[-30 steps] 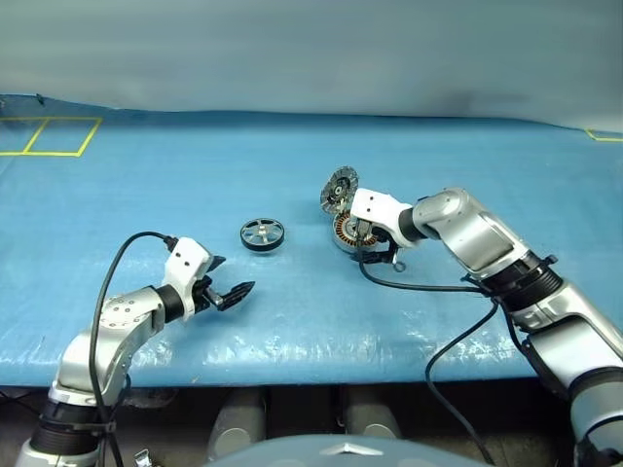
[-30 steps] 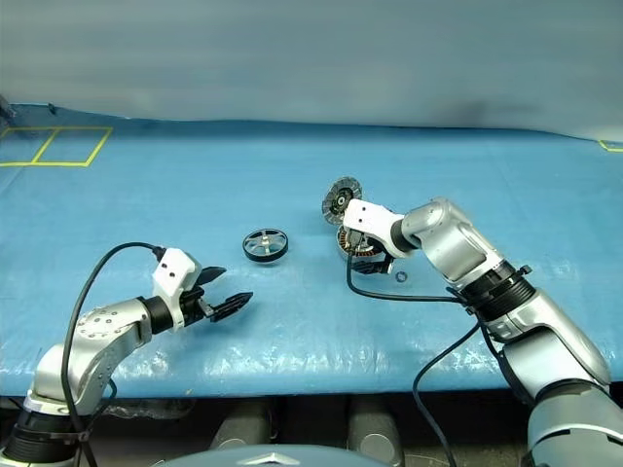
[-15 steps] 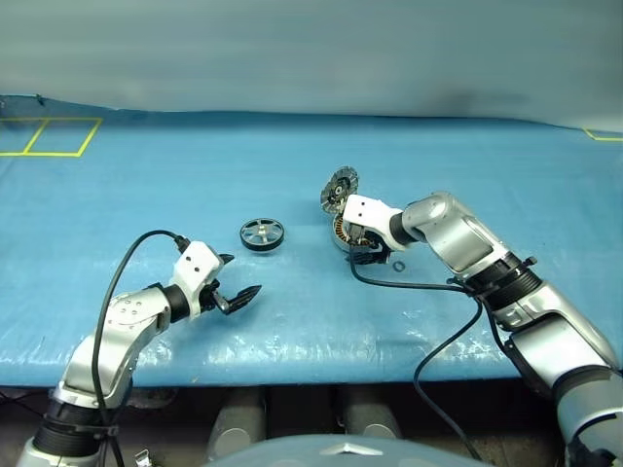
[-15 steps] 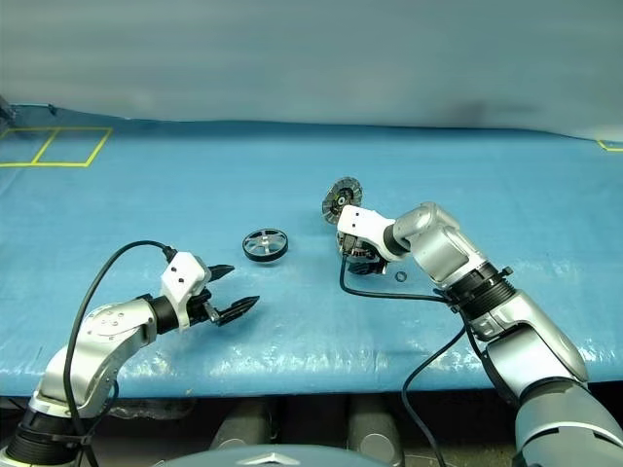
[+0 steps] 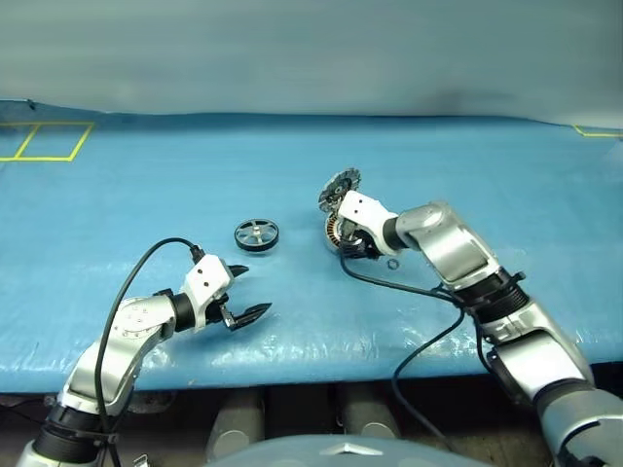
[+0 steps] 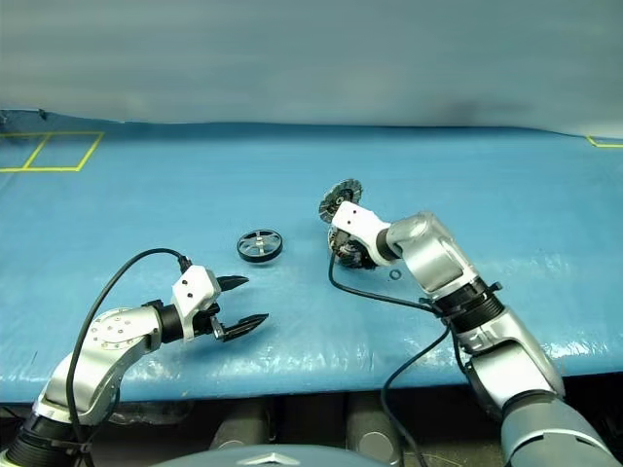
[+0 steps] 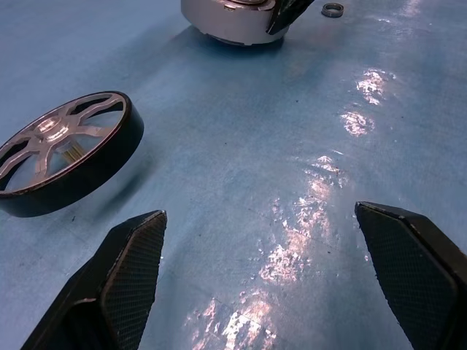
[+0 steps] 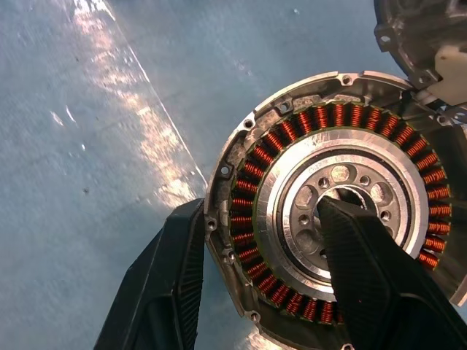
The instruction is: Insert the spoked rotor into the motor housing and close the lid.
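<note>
- Left eye view: the motor housing (image 5: pixel 341 236) sits near the middle of the frame on the blue mat (image 5: pixel 146 195), with the lid (image 5: pixel 338 187) standing upright just above it, hinged open.
- The right gripper (image 5: pixel 356 245) is down at the housing, reaching in from the lower right of the frame.
- Right wrist view: one black finger (image 8: pixel 361 270) lies over the silver centre of the housing, the other finger (image 8: pixel 171 277) is outside the rim on the mat; the copper windings run between them. The jaws are parted around the housing wall, and whether they press on it I cannot tell.
- The spoked rotor (image 5: pixel 256 234) lies flat on the mat left of the housing, apart from it.
- The left gripper (image 5: pixel 247 293) hovers in the lower left, below the rotor and clear of it, its two fingers spread wide with nothing between them.
- A small ring (image 5: pixel 392 264) lies on the mat just right of the housing.
- Yellow tape lines (image 5: pixel 44 142) mark the mat in the upper left corner.
</note>
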Available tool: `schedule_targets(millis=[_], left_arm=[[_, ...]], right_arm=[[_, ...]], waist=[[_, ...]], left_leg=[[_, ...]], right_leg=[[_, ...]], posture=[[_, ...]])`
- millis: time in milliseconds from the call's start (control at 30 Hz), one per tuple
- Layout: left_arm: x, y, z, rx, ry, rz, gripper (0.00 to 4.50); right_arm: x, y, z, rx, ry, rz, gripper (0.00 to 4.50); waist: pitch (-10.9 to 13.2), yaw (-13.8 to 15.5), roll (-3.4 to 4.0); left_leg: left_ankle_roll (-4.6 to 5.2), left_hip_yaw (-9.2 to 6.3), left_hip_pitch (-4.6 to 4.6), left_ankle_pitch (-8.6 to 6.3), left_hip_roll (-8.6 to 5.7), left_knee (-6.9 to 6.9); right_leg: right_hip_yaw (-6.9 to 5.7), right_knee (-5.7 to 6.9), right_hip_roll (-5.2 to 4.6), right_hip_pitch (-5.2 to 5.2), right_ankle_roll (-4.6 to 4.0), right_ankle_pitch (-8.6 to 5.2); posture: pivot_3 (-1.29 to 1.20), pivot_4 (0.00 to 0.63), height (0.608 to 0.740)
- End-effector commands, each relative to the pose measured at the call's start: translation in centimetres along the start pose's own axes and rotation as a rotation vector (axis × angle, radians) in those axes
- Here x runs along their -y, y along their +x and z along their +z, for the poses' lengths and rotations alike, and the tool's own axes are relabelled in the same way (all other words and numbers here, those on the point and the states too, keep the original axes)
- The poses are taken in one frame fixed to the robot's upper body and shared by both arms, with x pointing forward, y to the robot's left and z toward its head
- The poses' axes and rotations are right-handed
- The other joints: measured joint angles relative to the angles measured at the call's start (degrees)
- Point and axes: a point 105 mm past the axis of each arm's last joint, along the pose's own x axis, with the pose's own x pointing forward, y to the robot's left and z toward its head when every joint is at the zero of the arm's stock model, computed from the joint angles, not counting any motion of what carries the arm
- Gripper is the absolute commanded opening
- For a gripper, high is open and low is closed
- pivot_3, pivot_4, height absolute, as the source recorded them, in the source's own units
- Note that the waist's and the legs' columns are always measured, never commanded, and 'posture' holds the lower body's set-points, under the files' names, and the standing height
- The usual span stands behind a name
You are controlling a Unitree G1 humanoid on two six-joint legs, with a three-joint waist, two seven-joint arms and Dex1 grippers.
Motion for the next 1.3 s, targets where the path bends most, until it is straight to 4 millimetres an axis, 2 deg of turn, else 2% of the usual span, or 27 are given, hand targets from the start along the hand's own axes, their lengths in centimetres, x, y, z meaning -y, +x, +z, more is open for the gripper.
schedule_targets(millis=[33,167,400,667,1167,1300], left_arm=[[-0.4,-0.5,0.5,0.02,0.013,0.025,4.5],[-0.3,-0.4,0.4,0.028,-0.004,0.032,4.5],[-0.3,-0.5,0.3,0.031,-0.018,0.043,4.5],[-0.3,-0.6,0.2,0.033,-0.026,0.051,4.5],[-0.2,-0.5,0.1,0.039,-0.036,0.057,4.5],[-0.2,-0.5,0.1,0.038,-0.036,0.056,4.5]], right_arm=[[-3.3,0.0,1.7,0.065,0.063,0.057,2.09],[-5.6,0.1,2.0,0.068,0.154,0.087,2.09],[-7.3,0.1,2.2,0.046,0.185,0.118,2.09],[-6.7,0.9,1.8,0.02,0.214,0.069,2.09],[-7.5,1.2,3.0,0.02,0.198,0.081,2.09],[-7.8,1.3,3.2,0.027,0.195,0.085,3.29]], waist=[[0.0,-0.17,0.01],[0.0,-0.14,0.01],[0.01,-0.09,0.02],[-0.01,-0.22,0.0],[-0.02,-0.49,-0.01],[0.0,-0.4,0.02]], left_leg=[[0.0,-0.01,0.0,0.0,0.0,-0.06],[0.0,-0.04,0.0,0.0,0.01,-0.1],[-0.01,-0.03,-0.01,0.0,-0.03,0.07],[0.0,-0.03,0.03,0.0,-0.02,0.02],[0.01,-0.05,0.06,0.03,-0.01,0.1],[0.01,-0.05,0.02,0.03,-0.01,0.08]], right_leg=[[-0.01,0.02,0.0,-0.03,0.07,0.03],[-0.03,0.02,0.01,-0.05,0.02,-0.01],[-0.02,0.0,-0.03,0.03,-0.19,-0.13],[-0.03,0.01,-0.03,0.03,-0.19,-0.13],[-0.02,0.1,-0.01,0.0,-0.22,-0.11],[-0.02,0.1,-0.01,-0.05,-0.22,-0.12]], posture=[[0.0,0.15,0.74],[0.0,0.15,0.74],[0.0,0.15,0.74],[0.0,0.15,0.74],[0.0,0.15,0.74],[0.0,0.15,0.74]])
